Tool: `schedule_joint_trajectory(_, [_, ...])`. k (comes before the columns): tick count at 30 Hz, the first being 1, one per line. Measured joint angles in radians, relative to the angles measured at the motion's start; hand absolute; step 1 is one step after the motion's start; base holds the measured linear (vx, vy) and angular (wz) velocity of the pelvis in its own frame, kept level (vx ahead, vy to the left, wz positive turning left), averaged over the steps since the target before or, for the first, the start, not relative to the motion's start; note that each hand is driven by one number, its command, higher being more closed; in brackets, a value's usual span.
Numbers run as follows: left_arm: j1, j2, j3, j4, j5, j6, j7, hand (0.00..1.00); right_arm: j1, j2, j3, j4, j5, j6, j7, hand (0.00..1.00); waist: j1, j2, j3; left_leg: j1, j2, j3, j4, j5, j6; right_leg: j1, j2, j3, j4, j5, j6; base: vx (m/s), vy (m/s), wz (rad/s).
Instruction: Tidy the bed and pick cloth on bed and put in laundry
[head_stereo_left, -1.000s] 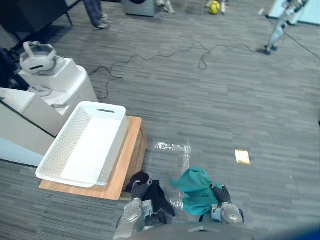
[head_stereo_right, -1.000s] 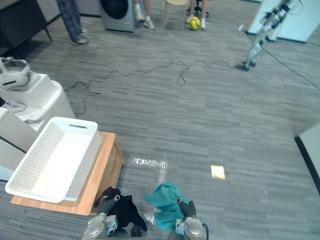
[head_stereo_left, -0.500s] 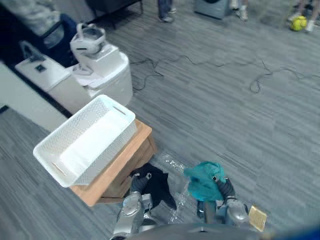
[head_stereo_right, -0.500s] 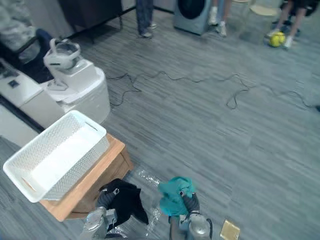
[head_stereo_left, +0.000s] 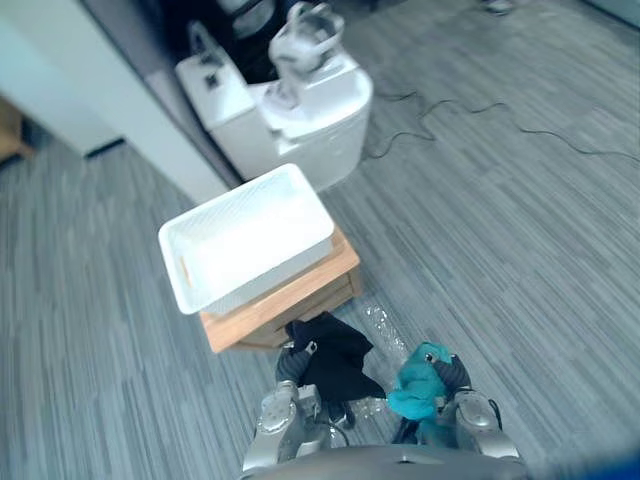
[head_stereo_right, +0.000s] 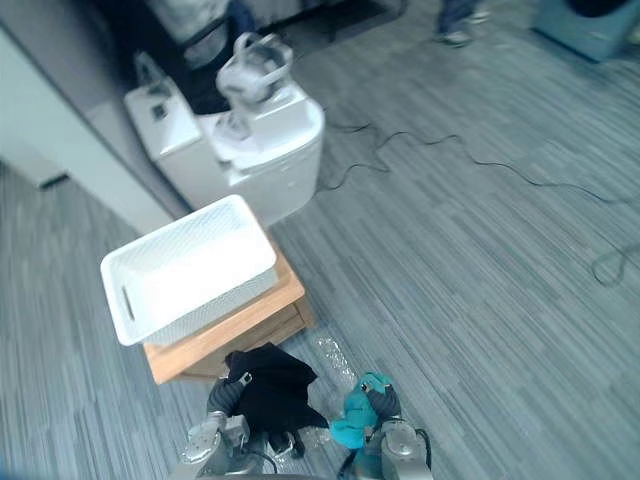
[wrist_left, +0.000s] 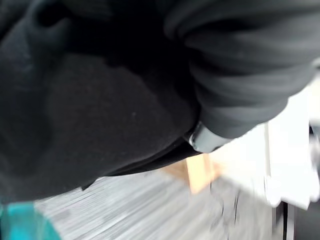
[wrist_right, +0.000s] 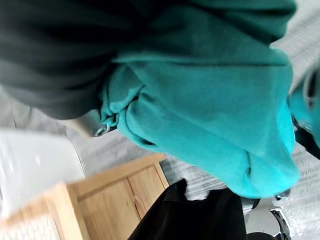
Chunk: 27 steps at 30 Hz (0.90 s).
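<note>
Teal cloth (head_stereo_left: 418, 385) bunched over the right hand (head_stereo_left: 458, 374), black cloth (head_stereo_left: 335, 358) draped over the left hand (head_stereo_left: 290, 362). Both are carried clear of the floor, and each hand is clenched on its load. The whole view has swung since a second ago; the cloths have stayed with their hands. Just ahead of the left hand sits a white basket (head_stereo_left: 265, 280), empty, on a wooden stand (head_stereo_left: 300, 292). Beyond it is a white cabinet (head_stereo_left: 310, 125) with a headset (head_stereo_left: 305, 30) on top. Grey carpet floor (head_stereo_left: 500, 220) all round, a black cable (head_stereo_left: 480, 105) far ahead of the right hand. Two cloths, one basket, one stand.
</note>
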Motion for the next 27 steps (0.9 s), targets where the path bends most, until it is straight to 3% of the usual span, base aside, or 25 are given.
schedule_joint_trajectory(3, [0.013,0.012,0.009,-0.002,0.008,0.006,-0.001,1.0,0.003,0.024,0.0,-0.003,-0.02,0.001,0.001,1.0,0.004,-0.039,-0.032,0.077,-0.046,-0.004,-0.085,0.013,0.019,0.092,-0.015,-0.102,0.025,0.022,0.036,0.28,-0.003,1.01])
schedule_joint_trajectory(6, [0.031,0.018,0.008,-0.001,0.011,0.011,-0.009,1.0,0.001,0.041,-0.004,-0.013,-0.021,0.0,0.003,1.0,0.0,-0.038,-0.075,0.15,-0.087,-0.019,-0.232,0.019,0.014,0.092,-0.042,-0.152,0.152,0.026,0.04,0.29,-0.025,0.95])
schedule_joint_trajectory(7, [0.036,0.019,0.008,0.0,0.024,0.018,-0.011,1.0,0.003,0.044,-0.017,-0.012,-0.021,0.002,0.003,1.0,-0.003,-0.037,-0.075,0.185,-0.099,-0.025,-0.268,0.019,0.013,0.077,-0.089,-0.154,0.29,0.026,0.04,0.38,-0.048,0.92])
schedule_joint_trajectory(8, [0.041,0.023,0.011,0.004,0.046,0.026,-0.021,1.0,0.01,0.046,-0.021,-0.013,-0.021,0.002,0.003,1.0,-0.006,-0.044,-0.072,0.226,-0.112,-0.033,-0.295,0.019,0.013,0.041,-0.168,-0.137,0.493,0.063,0.011,0.35,-0.04,0.86])
schedule_joint_trajectory(9, [0.039,0.021,0.009,0.006,0.049,0.028,-0.025,1.0,0.012,0.039,-0.022,-0.015,-0.022,0.003,0.004,1.0,-0.008,-0.044,-0.07,0.245,-0.113,-0.042,-0.303,0.019,0.014,-0.004,-0.212,-0.114,0.616,0.109,-0.045,0.38,-0.073,0.74])
schedule_joint_trajectory(10, [0.023,0.036,0.016,0.015,0.05,0.028,-0.026,1.0,0.01,0.048,-0.019,-0.018,-0.022,0.004,0.006,1.0,-0.014,-0.042,-0.065,0.259,-0.105,-0.079,-0.302,0.019,0.014,-0.115,-0.247,-0.006,0.799,0.08,-0.114,0.38,-0.15,0.68])
schedule_joint_trajectory(11, [-0.003,0.051,0.02,0.032,0.05,0.035,-0.022,1.0,0.009,0.054,-0.016,-0.041,-0.022,0.003,0.01,1.0,-0.023,-0.028,-0.056,0.269,-0.069,-0.118,-0.299,0.019,0.014,-0.221,-0.194,0.111,0.868,-0.035,-0.082,0.36,-0.183,0.63])
schedule_joint_trajectory(13, [-0.024,0.058,0.023,0.048,0.049,0.032,-0.021,1.0,0.023,0.054,-0.019,-0.084,-0.02,0.002,0.013,1.0,-0.045,0.008,-0.034,0.276,-0.004,-0.156,-0.28,0.019,0.013,-0.346,-0.075,0.236,0.794,-0.121,-0.057,0.26,-0.208,0.59])
schedule_joint_trajectory(14, [-0.029,0.058,0.024,0.056,0.049,0.03,-0.021,1.0,0.028,0.054,-0.019,-0.095,-0.02,0.002,0.013,1.0,-0.053,0.009,-0.031,0.274,0.005,-0.165,-0.271,0.019,0.013,-0.369,-0.055,0.259,0.747,-0.129,-0.044,0.28,-0.293,0.84])
schedule_joint_trajectory(15, [-0.05,0.057,0.033,0.087,0.048,0.025,-0.022,1.0,0.032,0.054,-0.017,-0.102,-0.018,0.0,0.013,1.0,-0.078,0.003,-0.024,0.274,0.026,-0.201,-0.242,0.014,-0.019,-0.4,-0.004,0.333,0.522,-0.127,-0.034,0.3,-0.364,1.01])
schedule_joint_trajectory(16, [-0.052,0.072,0.039,0.108,0.049,0.024,-0.022,1.0,0.056,0.061,-0.018,-0.103,-0.017,-0.001,0.012,1.0,-0.094,-0.048,-0.033,0.275,0.004,-0.214,-0.223,-0.008,-0.105,-0.37,0.004,0.425,0.197,0.024,-0.018,0.3,-0.386,1.04])
schedule_joint_trajectory(17, [-0.067,0.065,0.041,0.13,0.05,0.019,-0.023,1.0,0.066,0.064,-0.019,-0.114,-0.011,-0.002,0.012,1.0,-0.1,-0.048,-0.017,0.288,0.009,-0.223,-0.221,-0.027,-0.134,-0.366,0.008,0.424,0.213,0.041,-0.041,0.26,-0.345,0.78])
schedule_joint_trajectory(18, [-0.078,0.052,0.029,0.151,0.049,0.026,-0.026,1.0,0.028,0.041,-0.038,-0.117,-0.007,-0.002,0.005,1.0,-0.099,-0.002,-0.02,0.28,0.044,-0.218,-0.234,-0.02,-0.142,-0.361,0.036,0.409,0.213,0.04,-0.05,0.22,-0.285,0.38])
schedule_joint_trajectory(19, [-0.078,0.042,0.02,0.148,0.049,0.022,-0.029,1.0,0.015,0.037,-0.064,-0.116,-0.006,-0.003,0.003,1.0,-0.093,0.006,-0.022,0.276,0.039,-0.22,-0.261,0.007,-0.145,-0.353,0.052,0.399,0.181,0.038,-0.052,0.2,-0.24,0.24])
schedule_joint_trajectory(22, [-0.071,0.037,0.014,0.15,0.049,0.022,-0.031,1.0,0.029,0.032,-0.07,-0.045,-0.005,0.0,0.004,1.0,-0.087,0.013,-0.023,0.308,0.046,-0.181,-0.313,0.083,-0.134,-0.284,0.086,0.382,0.116,0.039,-0.061,0.14,-0.149,0.32])
schedule_joint_trajectory(24, [-0.055,0.038,0.015,0.15,0.048,0.021,-0.04,1.0,0.031,0.025,-0.08,-0.025,0.002,0.002,0.005,1.0,-0.076,0.017,-0.027,0.326,0.052,-0.166,-0.315,0.089,-0.133,-0.251,0.1,0.383,0.069,0.053,-0.076,0.06,-0.04,-0.02])
schedule_joint_trajectory(27, [-0.037,0.038,0.008,0.151,0.048,0.021,-0.051,1.0,0.034,0.02,-0.12,-0.001,0.013,0.002,0.004,1.0,-0.085,0.029,-0.042,0.325,0.048,-0.163,-0.316,0.089,-0.133,-0.224,0.109,0.39,0.006,0.087,-0.07,-0.01,0.064,-0.06])
